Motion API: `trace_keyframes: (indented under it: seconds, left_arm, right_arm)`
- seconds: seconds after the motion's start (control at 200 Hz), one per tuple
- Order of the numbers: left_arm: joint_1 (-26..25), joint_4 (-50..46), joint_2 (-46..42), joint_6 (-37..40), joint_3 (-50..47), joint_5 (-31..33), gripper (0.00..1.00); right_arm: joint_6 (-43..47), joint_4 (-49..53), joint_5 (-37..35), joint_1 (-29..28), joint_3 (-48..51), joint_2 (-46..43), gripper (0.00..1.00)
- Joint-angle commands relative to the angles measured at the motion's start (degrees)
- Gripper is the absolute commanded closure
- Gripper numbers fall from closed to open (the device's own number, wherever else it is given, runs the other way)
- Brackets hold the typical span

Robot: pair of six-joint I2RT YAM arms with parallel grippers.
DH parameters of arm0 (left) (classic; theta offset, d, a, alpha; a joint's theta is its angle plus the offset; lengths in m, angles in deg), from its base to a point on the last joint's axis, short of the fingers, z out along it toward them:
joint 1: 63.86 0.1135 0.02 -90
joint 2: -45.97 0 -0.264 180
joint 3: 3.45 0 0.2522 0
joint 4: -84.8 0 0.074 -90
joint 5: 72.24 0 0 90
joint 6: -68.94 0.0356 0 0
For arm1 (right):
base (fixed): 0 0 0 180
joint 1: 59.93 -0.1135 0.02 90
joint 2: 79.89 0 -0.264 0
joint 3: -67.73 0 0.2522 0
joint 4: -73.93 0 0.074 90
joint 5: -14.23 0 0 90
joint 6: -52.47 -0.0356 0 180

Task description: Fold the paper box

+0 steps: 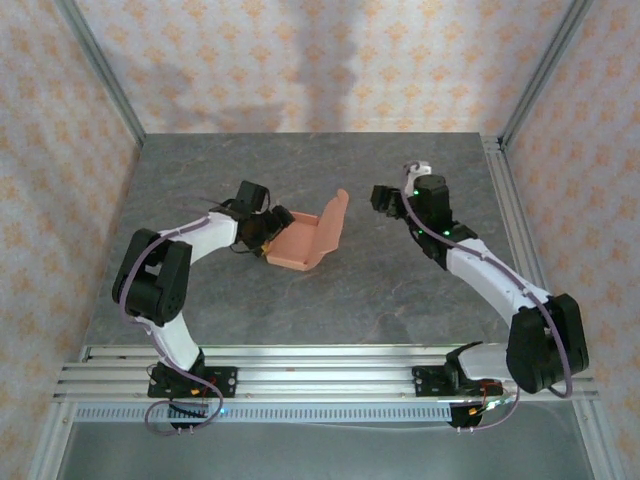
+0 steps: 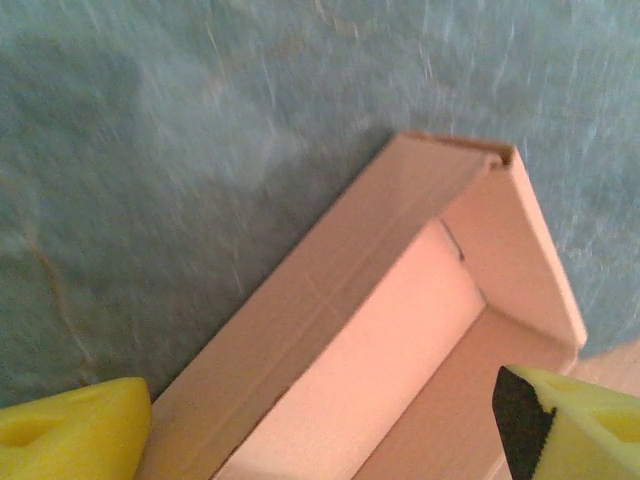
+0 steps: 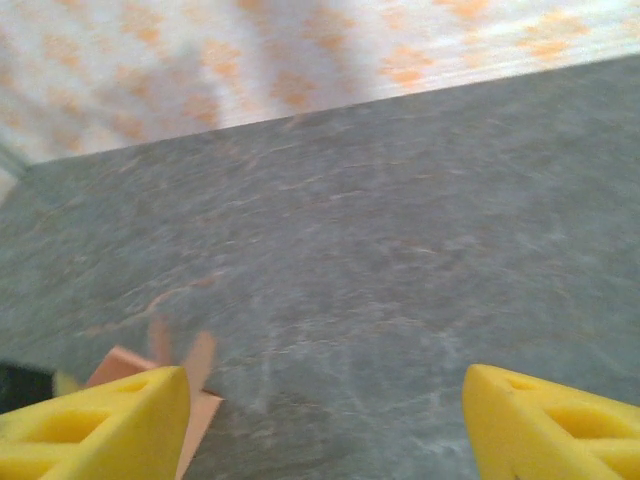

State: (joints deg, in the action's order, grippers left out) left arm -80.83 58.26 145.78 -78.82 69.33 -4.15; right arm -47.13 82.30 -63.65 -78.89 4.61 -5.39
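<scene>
Both the left fingers (image 2: 70, 430) and the right fingers (image 3: 100, 420) stand released by the half-formed paper box (image 1: 298, 243), left of centre on the desk (image 1: 400, 290). The left pair straddles its side wall (image 2: 320, 290), seemingly steadying it; the right hovers clear of the raised lid (image 1: 335, 215), likely to close it.

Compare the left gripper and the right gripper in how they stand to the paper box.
The left gripper sits at the paper box's left end, card between its jaws; the right gripper hangs apart, right of the raised flap. Under the left gripper lies box, under the right gripper bare table. Both are open, with yellow fingers.
</scene>
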Motion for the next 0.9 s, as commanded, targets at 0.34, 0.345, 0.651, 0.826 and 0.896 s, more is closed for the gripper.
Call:
trace_keyframes:
  seconds: [0.34, 0.345, 0.651, 0.826, 0.896]
  left_arm:
    - [-15.2, 7.9, -6.9, -1.1, -1.3, 11.1, 0.1]
    - [-15.1, 7.7, -7.0, -0.8, -1.2, 11.5, 0.1]
    - [-12.9, -9.7, -10.2, 40.6, 10.7, 24.3, 0.11]
    - [-12.8, -15.4, -4.6, 60.5, 18.5, 21.6, 0.21]
    - [-12.7, -18.6, -0.6, 65.6, 23.0, 21.5, 0.25]
  right_arm:
    - [-8.1, 11.2, -5.0, 7.0, 8.8, -14.6, 0.28]
    - [-8.0, 11.2, -5.0, 7.0, 8.8, -14.7, 0.28]
    - [-5.1, 10.4, -1.4, 7.0, 9.1, -15.6, 0.29]
    - [-4.4, 9.6, 0.2, 7.0, 8.8, -14.8, 0.29]
    - [-4.2, 9.7, 0.2, 7.0, 8.7, -14.7, 0.29]
